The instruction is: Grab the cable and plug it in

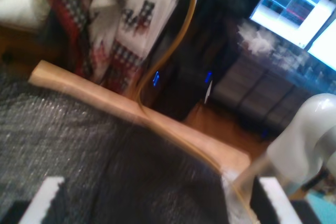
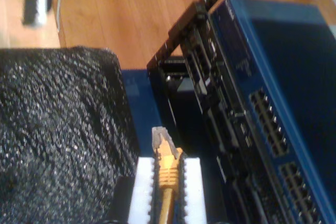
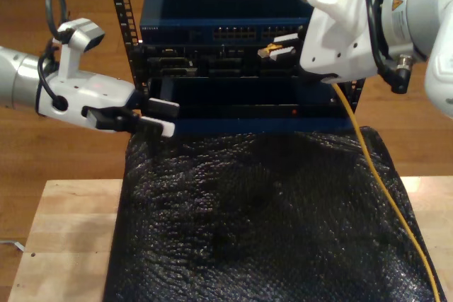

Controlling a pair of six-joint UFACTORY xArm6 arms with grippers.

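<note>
Cable (image 3: 386, 196) trails over black foam mat (image 3: 262, 224)

The long thin yellow-orange network cable (image 3: 386, 182) trails over the black mat's edge at the exterior view's right. Its small clear plug (image 2: 160, 139) juts out from between white pads, pointing toward the blue rack.

My first gripper (image 1: 157, 203) is showing two white serrated fingertips (image 1: 44, 198), standing well apart with nothing between them. Below it, a dark grey foam mat (image 1: 105, 150) is covering a light wooden table (image 1: 94, 93). The yellow-orange cable (image 1: 181, 35) is curving down from above, crossing the table edge and running over the mat toward the far fingertip. A patterned red-and-white cloth (image 1: 126, 19) is hanging beyond, a lit monitor (image 1: 294, 9) is glowing, and a blurred white arm joint (image 1: 310, 135) is sitting close by.
</note>
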